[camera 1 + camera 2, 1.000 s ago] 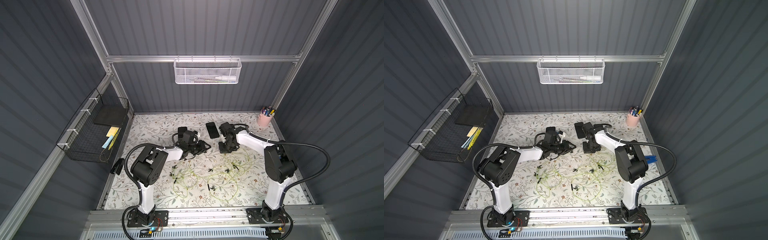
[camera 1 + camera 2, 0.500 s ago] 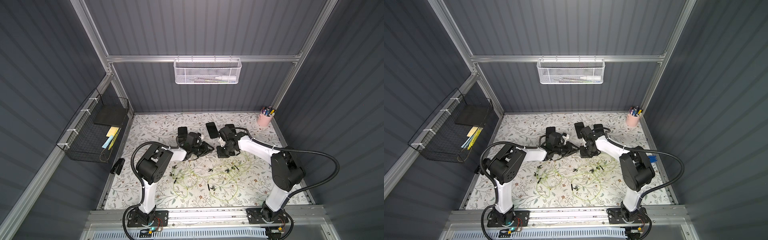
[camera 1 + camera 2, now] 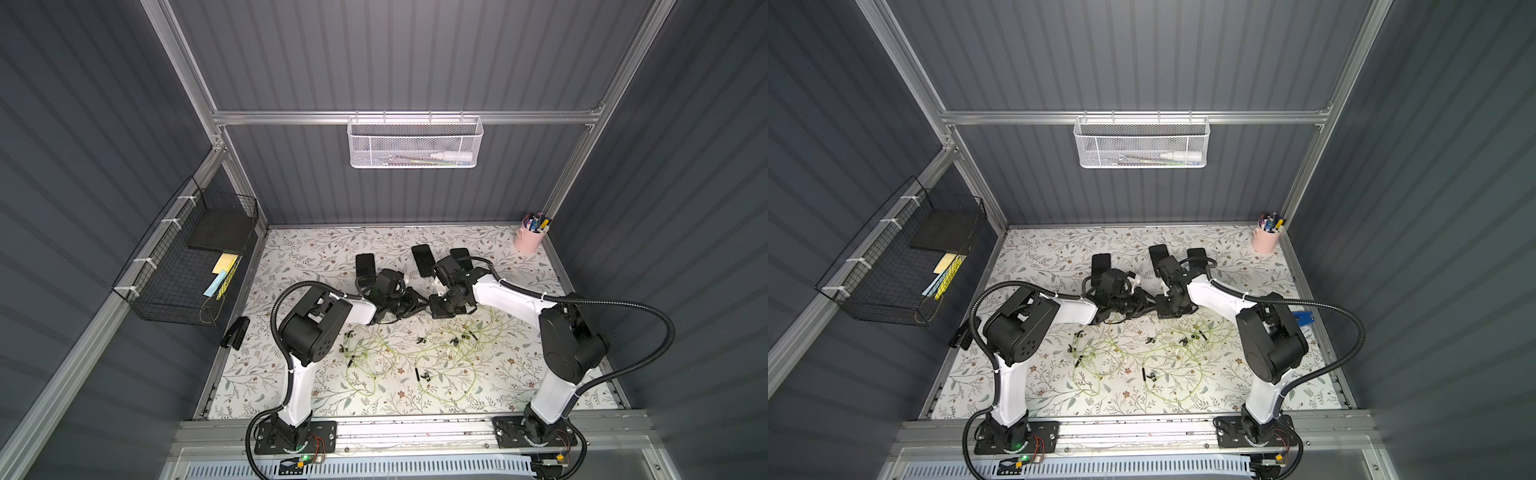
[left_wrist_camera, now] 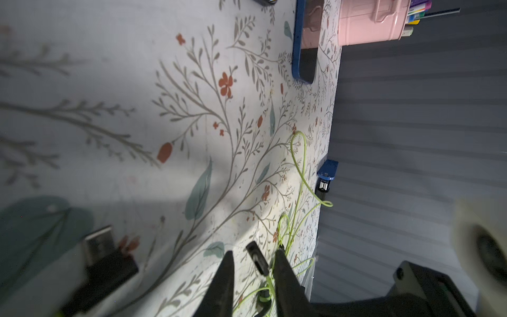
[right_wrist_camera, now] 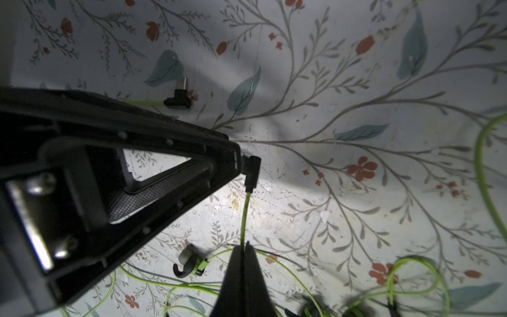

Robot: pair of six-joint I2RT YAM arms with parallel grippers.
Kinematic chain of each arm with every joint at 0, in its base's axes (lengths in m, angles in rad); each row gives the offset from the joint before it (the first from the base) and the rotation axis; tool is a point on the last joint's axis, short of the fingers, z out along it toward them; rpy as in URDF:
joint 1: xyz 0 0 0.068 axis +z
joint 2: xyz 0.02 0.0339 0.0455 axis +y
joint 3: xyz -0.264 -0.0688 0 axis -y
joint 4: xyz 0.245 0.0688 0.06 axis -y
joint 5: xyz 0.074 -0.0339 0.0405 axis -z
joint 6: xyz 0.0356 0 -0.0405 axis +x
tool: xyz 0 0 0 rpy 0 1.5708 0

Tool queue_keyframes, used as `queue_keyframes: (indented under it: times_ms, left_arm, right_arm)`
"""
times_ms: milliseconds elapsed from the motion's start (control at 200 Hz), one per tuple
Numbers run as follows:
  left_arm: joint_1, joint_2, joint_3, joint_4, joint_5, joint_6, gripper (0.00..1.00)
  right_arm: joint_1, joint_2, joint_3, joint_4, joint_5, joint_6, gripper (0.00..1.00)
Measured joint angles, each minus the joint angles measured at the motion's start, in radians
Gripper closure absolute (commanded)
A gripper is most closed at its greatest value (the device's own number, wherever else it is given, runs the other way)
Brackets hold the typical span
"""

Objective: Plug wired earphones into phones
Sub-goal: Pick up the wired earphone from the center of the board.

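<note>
Three black phones lie at the back of the floral table: one (image 3: 365,264), one (image 3: 422,259), and a blue-rimmed one (image 4: 304,55) partly behind the right arm. The wired earphones form a yellow-green tangle (image 3: 415,357) near the front. My right gripper (image 5: 242,248) is shut on a green cord just below its black plug (image 5: 251,171). My left gripper (image 4: 253,260) meets it mid-table, fingers a little apart, with that plug (image 4: 258,260) between them, close to one finger. In both top views the two grippers (image 3: 428,304) (image 3: 1158,307) nearly touch. A second plug (image 5: 179,96) lies loose.
A pink cup of pens (image 3: 530,239) stands at the back right corner. A black wire basket (image 3: 187,266) hangs on the left wall and a white mesh basket (image 3: 415,143) on the back wall. A blue clamp (image 3: 1302,318) sits on the right edge. An earbud (image 5: 189,263) lies beside the right fingers.
Both arms have swung toward each other and now meet mid-table. The right gripper brought the cord away from the phones. The left fingers have narrowed around the plug.
</note>
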Motion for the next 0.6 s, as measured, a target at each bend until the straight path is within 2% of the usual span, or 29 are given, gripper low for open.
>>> queue_keyframes:
  times_ms: [600]
  left_arm:
    - [0.000, 0.015, -0.013, 0.051, 0.001, -0.051, 1.00]
  right_arm:
    - [0.019, 0.015, 0.000, 0.026, 0.004, 0.000, 1.00]
